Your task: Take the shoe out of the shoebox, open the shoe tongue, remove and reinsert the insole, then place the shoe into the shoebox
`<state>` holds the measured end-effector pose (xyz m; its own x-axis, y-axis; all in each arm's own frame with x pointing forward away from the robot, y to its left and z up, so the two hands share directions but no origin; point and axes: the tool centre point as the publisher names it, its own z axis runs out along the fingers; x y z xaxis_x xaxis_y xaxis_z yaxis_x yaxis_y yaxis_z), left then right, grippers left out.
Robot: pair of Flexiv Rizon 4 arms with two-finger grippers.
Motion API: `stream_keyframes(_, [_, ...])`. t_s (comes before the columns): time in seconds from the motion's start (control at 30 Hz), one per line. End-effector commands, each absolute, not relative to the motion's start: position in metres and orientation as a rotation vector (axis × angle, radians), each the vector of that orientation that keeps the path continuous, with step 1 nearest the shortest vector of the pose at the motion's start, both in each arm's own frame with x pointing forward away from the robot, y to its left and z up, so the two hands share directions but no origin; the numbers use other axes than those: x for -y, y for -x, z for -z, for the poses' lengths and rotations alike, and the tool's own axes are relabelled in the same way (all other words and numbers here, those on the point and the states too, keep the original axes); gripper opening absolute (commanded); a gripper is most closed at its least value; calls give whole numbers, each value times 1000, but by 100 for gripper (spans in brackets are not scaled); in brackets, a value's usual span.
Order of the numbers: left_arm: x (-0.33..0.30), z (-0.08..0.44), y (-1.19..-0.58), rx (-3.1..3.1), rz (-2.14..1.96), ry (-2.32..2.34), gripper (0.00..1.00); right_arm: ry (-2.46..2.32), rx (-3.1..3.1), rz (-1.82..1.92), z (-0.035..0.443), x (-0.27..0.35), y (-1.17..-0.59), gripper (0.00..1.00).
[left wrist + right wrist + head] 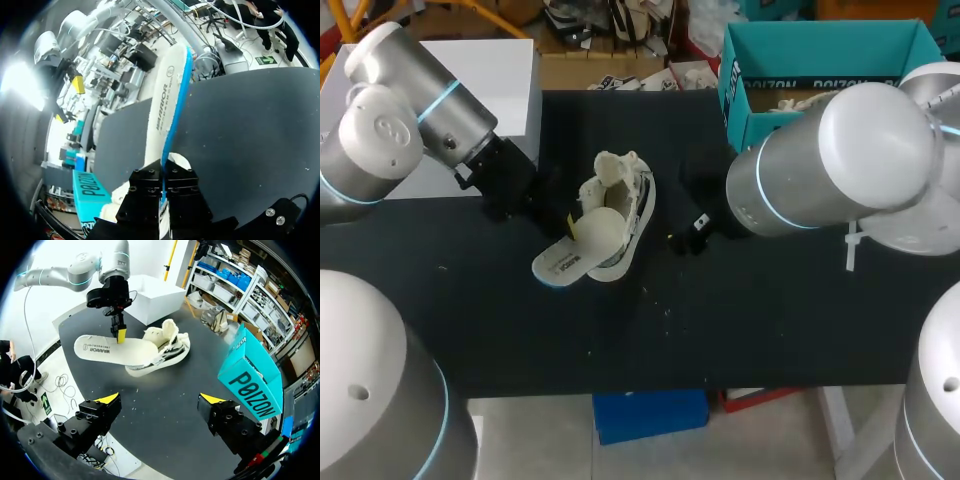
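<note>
A cream shoe (625, 205) stands on its sole in the middle of the black table (770, 320), tongue pulled up. The white, blue-edged insole (570, 255) sticks out of the shoe's opening toward the table's front. My left gripper (570, 228) is shut on the insole's edge; in the left wrist view the insole (167, 100) runs out from between the fingers (150, 185). My right gripper (160, 400) stands open a little way right of the shoe (167, 342), holding nothing. It also shows in the head view as the right gripper (682, 238). The teal shoebox (820, 60) stands open at the back right.
A white box (495, 85) sits at the back left, behind my left arm. The right wrist view shows the teal shoebox (250, 377) beside my right gripper and the white box (150, 295) beyond the shoe. Bare black table lies in front of the shoe.
</note>
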<state>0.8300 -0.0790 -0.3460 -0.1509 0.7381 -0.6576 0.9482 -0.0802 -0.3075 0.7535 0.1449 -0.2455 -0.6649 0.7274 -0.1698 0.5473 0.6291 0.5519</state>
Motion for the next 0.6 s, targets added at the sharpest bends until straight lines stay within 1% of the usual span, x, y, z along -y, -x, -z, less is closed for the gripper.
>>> stream_keyframes(0.03, [86, 351, -836, -1914, 1054, -1840, 0, -1014, -2474, -660, 246, -144, -753, 100])
stream_keyframes(0.6, [109, 357, -871, -1904, 987, -1842, 0, -1014, -2474, -660, 246, -144, -753, 100])
